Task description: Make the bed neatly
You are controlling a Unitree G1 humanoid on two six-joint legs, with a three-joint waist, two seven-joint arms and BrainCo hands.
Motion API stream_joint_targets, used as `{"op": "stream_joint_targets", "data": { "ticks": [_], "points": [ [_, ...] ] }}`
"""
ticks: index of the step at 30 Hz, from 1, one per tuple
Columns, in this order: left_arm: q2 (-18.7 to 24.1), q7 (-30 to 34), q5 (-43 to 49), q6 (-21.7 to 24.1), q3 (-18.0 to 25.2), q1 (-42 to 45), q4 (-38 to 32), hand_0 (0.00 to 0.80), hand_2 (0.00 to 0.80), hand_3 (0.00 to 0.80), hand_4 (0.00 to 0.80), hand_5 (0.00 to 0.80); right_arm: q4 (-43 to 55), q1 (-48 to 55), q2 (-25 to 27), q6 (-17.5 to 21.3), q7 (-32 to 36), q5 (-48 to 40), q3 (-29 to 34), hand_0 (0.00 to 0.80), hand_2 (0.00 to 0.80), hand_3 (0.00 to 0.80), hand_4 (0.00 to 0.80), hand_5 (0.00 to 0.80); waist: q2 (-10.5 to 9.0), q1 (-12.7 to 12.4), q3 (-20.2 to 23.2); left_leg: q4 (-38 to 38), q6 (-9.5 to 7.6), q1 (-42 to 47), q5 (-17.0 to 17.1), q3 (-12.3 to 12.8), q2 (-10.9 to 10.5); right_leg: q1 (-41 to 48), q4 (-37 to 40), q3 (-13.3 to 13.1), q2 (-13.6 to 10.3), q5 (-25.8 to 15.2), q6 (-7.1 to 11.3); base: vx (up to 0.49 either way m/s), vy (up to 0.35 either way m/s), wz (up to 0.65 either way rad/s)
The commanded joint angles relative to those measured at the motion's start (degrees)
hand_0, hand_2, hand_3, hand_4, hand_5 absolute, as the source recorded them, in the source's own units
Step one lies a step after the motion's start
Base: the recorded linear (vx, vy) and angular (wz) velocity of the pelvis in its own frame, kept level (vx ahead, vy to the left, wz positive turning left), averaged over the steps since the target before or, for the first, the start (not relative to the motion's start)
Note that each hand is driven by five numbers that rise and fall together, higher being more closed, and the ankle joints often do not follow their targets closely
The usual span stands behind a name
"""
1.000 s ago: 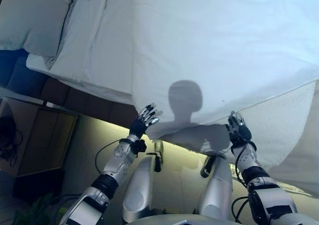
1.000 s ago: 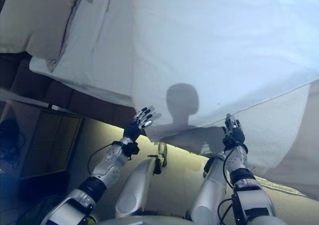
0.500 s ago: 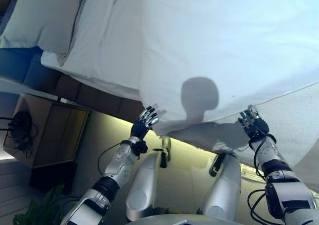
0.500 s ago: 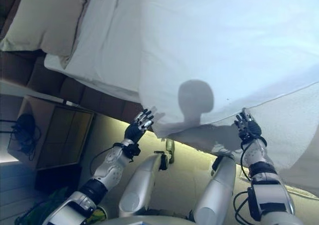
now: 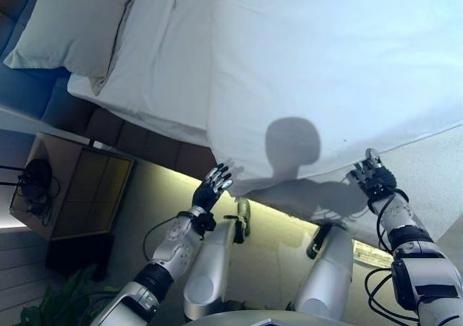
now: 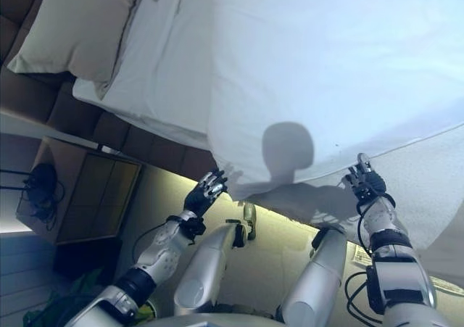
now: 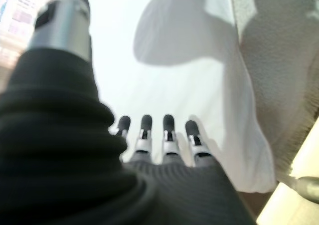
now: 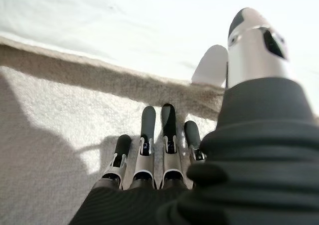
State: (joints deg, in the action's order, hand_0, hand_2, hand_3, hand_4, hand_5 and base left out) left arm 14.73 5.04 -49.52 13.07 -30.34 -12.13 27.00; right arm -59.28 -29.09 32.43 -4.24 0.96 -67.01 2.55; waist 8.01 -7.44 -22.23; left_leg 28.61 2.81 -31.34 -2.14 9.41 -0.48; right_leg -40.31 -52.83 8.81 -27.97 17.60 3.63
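Note:
A white duvet (image 5: 325, 58) covers most of the bed, its lower edge hanging over the near side. A grey pillow (image 5: 72, 22) lies at the head, on the white sheet (image 5: 159, 73). My left hand (image 5: 212, 187) is open, fingers straight, just below and left of the duvet's corner (image 5: 231, 170), not holding it; its wrist view shows the duvet (image 7: 189, 85) past the fingers (image 7: 168, 135). My right hand (image 5: 372, 178) is open at the duvet's lower edge, fingers (image 8: 149, 135) straight over the textured mattress cover (image 8: 50, 135).
The textured mattress cover (image 5: 434, 174) lies bare at the right. The dark bed frame (image 5: 137, 134) runs below the sheet, with a lit strip under it. A wooden nightstand (image 5: 79, 196) with a black cabled item stands at the left, a plant (image 5: 43, 304) below it.
The whole picture has shifted right, so the camera has moved. My left hand has dropped slightly away from the duvet's corner. Both hands stay open.

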Motion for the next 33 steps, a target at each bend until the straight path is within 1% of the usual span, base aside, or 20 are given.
{"op": "stream_joint_targets", "data": {
  "ticks": [1,8,9,14,18,19,20,24,28,30,33],
  "points": [
    [0.3,0.7,-1.0,0.7,-0.9,1.1,-3.5,0.0,0.0,0.0,0.0,0.0,2.4,-9.2,3.7,1.7,1.1,-0.8,2.1,0.0,0.0,0.0,0.0,0.0,0.76,-1.8,1.4,7.9,-1.8,2.5,-8.9,-2.5,2.6,2.5,15.6,-1.9,-1.8,-20.7,7.38,0.095,0.035,0.02],
    [0.7,0.3,-1.6,-0.1,-1.5,2.4,-3.3,0.0,0.0,0.0,0.0,0.0,0.6,-10.2,4.9,-0.5,2.5,-1.4,3.2,0.0,0.0,0.0,0.0,0.0,0.55,-2.3,2.4,6.7,-1.99,4.9,-8.3,-2.6,2.4,4.8,16.0,-1.2,-2.4,-20.9,7.63,0.06,0.028,0.05],
    [0.8,0.3,-1.6,-0.1,-1.7,2.4,-3.4,0.0,0.0,0.0,0.0,0.0,0.6,-10.4,4.9,-0.6,2.2,-1.5,3.3,0.0,0.0,0.0,0.0,0.0,0.29,-2.3,2.3,6.1,-2.36,4.9,-6.8,-2.0,2.3,5.2,17.2,-0.3,-2.7,-22.3,6.75,-0.03,0.013,0.19],
    [1.0,0.7,-1.9,-0.2,-1.8,2.8,-2.9,0.0,0.0,0.0,0.0,0.0,0.1,-10.3,5.0,-1.1,1.6,-2.5,3.7,0.0,0.0,0.0,0.0,0.0,0.06,-2.9,2.4,5.7,-2.31,6.3,-6.6,-2.1,2.4,7.0,17.3,0.6,-3.5,-22.7,6.79,0.04,0.012,0.08],
    [0.9,-0.1,-1.8,-0.6,-2.1,2.9,-3.5,0.0,0.0,0.0,0.0,0.0,0.2,-10.0,5.4,-1.3,2.3,-2.5,4.1,0.0,0.0,0.0,0.0,0.0,0.07,-3.0,2.4,6.1,-2.28,6.3,-6.6,-2.2,2.3,7.2,16.8,0.5,-3.7,-22.7,6.78,0.038,0.023,0.03],
    [0.8,-0.2,-1.7,-0.8,-2.1,3.0,-3.4,0.0,0.0,0.0,0.0,0.0,0.1,-10.0,5.4,-1.3,2.4,-2.4,4.1,0.48,0.48,0.48,0.48,0.48,0.09,-3.1,2.3,6.3,-2.28,6.2,-6.6,-2.2,2.3,7.1,16.6,0.5,-3.8,-22.7,6.77,0.0,0.0,0.0],
    [0.8,-0.1,-1.6,-0.6,-2.1,3.3,-3.1,0.0,0.0,0.0,0.0,0.0,-0.1,-10.0,5.4,-1.4,2.3,-2.4,4.2,0.8,0.8,0.8,0.8,0.8,0.12,-3.1,2.2,6.6,-2.28,5.9,-6.6,-2.2,2.3,6.9,16.2,0.4,-3.8,-22.7,6.76,0.005,0.012,0.05],
    [0.9,0.0,-1.5,-0.1,-2.2,3.0,-2.7,0.0,0.0,0.0,0.0,0.0,-1.4,-10.4,5.1,-1.4,2.7,-2.5,3.9,0.8,0.8,0.8,0.8,0.8,0.22,-3.2,2.0,6.7,-2.43,5.3,-6.4,-2.3,2.3,6.2,16.0,0.3,-3.4,-22.6,6.84,-0.03,-0.011,0.12],
    [1.6,0.0,-1.3,0.6,-2.1,2.7,-3.0,0.0,0.0,0.0,0.0,0.0,-0.9,-10.0,3.9,-1.4,4.2,-2.6,3.0,0.8,0.8,0.8,0.8,0.8,-0.21,-3.5,1.5,6.4,-2.4,5.2,-6.2,-2.4,2.6,6.8,16.9,0.9,-3.1,-23.1,6.89,-0.065,-0.069,0.06],
    [1.8,-0.2,-0.8,0.8,-1.8,2.4,-3.3,0.0,0.0,0.0,0.0,0.0,0.8,-9.1,2.4,-0.7,5.4,0.5,1.4,0.8,0.8,0.8,0.8,0.8,-0.93,-3.6,1.4,6.1,-2.26,5.7,-6.0,-2.2,3.0,7.8,17.9,1.7,-3.2,-23.5,6.88,-0.051,-0.083,0.03],
    [1.7,-1.6,0.2,0.6,-1.4,2.3,-4.1,0.0,0.0,0.0,0.0,0.0,4.1,-8.2,0.8,-0.6,7.2,3.2,-0.4,0.8,0.8,0.8,0.8,0.8,-1.46,-3.4,1.5,5.2,-2.17,6.9,-5.8,-2.2,3.0,9.3,19.2,2.1,-3.2,-24.0,6.77,-0.008,-0.02,0.0]
  ]
}}
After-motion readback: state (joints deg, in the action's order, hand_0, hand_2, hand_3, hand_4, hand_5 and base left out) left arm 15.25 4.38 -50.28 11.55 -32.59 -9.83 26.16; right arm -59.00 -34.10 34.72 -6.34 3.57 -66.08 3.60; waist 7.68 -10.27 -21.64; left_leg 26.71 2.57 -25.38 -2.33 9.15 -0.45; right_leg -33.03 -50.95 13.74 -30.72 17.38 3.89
